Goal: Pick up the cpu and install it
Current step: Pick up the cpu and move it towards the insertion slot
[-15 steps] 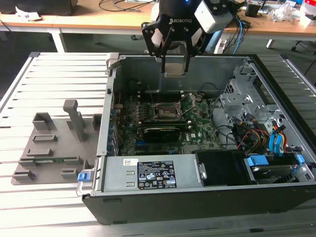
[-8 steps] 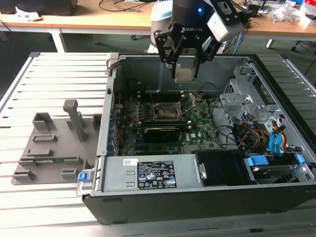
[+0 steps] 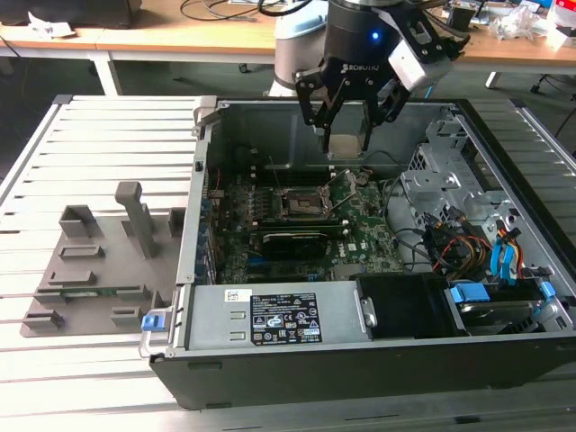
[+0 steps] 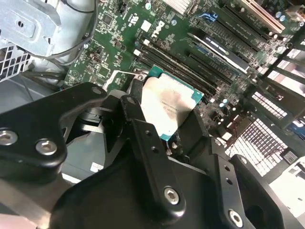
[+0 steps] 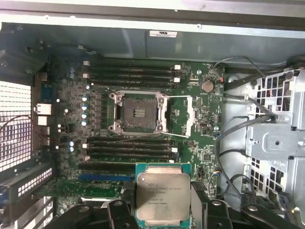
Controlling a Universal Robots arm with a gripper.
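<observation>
Tool (image 3: 346, 142) is clenched on the cpu (image 5: 162, 194), held flat above the motherboard (image 5: 200, 138) inside the open case (image 3: 191, 225). The open socket (image 5: 138, 112) sits lower down and off toward the exterior view's left of the chip, well apart.

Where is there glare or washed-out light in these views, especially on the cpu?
In the second wrist view, glare whitens part of the cpu top. In the first wrist view the cpu is evenly lit, but the vent grille is washed out white. In the exterior view, the case interior lies in soft shade.
</observation>
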